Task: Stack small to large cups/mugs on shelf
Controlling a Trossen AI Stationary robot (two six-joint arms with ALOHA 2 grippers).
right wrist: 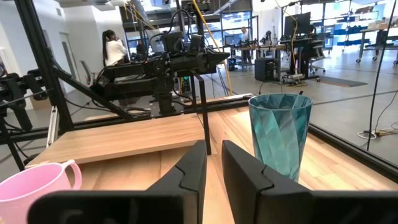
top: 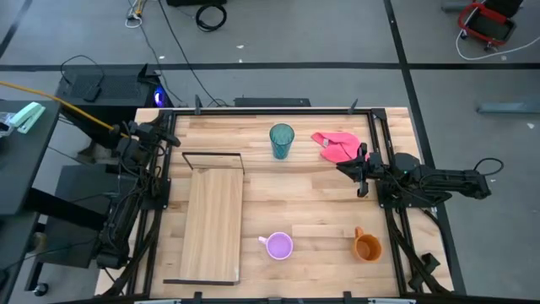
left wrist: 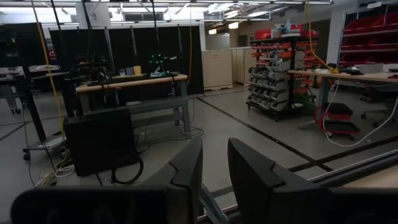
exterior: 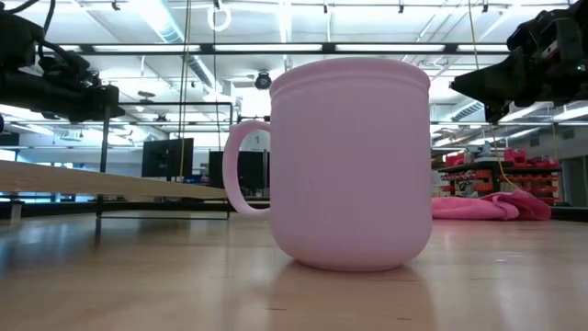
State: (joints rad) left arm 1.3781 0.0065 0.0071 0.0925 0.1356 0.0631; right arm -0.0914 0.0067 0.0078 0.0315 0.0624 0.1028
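The teal tumbler [top: 282, 141] stands upright at the table's far middle; it also shows in the right wrist view [right wrist: 280, 140]. The lilac mug [top: 278, 246] stands upright near the front edge and fills the low view [exterior: 354, 165]. The orange mug [top: 367, 247] stands upright at the front right. The shelf board [top: 211, 224] sits on its black wire frame at the left. My left gripper [top: 173, 139] is slightly open and empty, raised over the table's far left corner. My right gripper [top: 348, 167] is slightly open and empty, raised at the right, pointing toward the tumbler and shelf.
A pink cloth [top: 336, 145] lies crumpled at the far right, between the tumbler and my right gripper. A black frame rail [top: 371, 135] borders the table. A person [right wrist: 115, 50] sits far off in the room behind the left arm.
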